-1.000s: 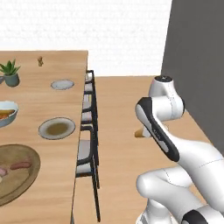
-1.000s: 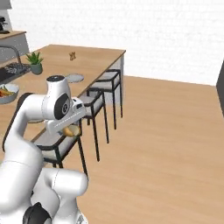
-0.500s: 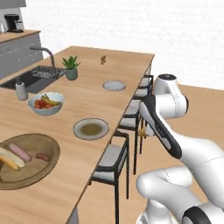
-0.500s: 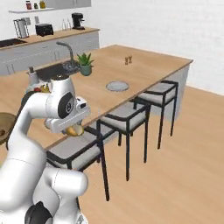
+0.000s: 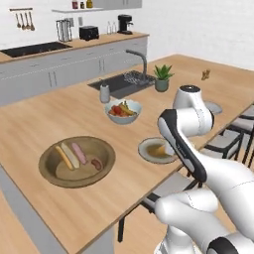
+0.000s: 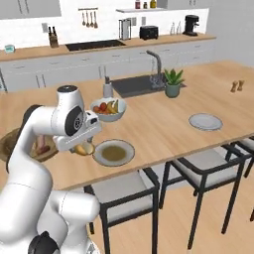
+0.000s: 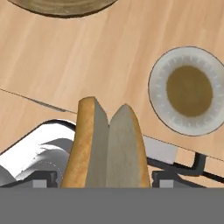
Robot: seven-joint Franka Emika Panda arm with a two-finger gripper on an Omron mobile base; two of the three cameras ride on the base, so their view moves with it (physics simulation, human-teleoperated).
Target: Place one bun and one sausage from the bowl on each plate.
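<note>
My gripper (image 7: 106,179) is shut on a golden-tan bun (image 7: 107,146) that stands split side up between the jaws. In the right base view the gripper (image 6: 83,148) holds this bun (image 6: 86,148) just off the counter's near edge, left of the nearest plate (image 6: 100,155). That plate (image 7: 159,70) has a brownish centre and lies on the counter to the upper right in the hand view. The wooden bowl (image 5: 49,173) holds one more bun (image 5: 64,157) and sausages (image 5: 79,153). A second plate (image 6: 205,121) lies further right.
A pale fruit bowl (image 5: 122,111) stands behind the nearest plate. A sink (image 5: 124,82) with a tap and a potted plant (image 5: 162,78) are further back. Dark stools (image 6: 198,171) stand along the counter's near side. My own arm (image 5: 186,144) covers part of the nearest plate.
The whole picture has swung round as the base moved, bringing the counter, bowl and plates closer. The bun stays in the gripper.
</note>
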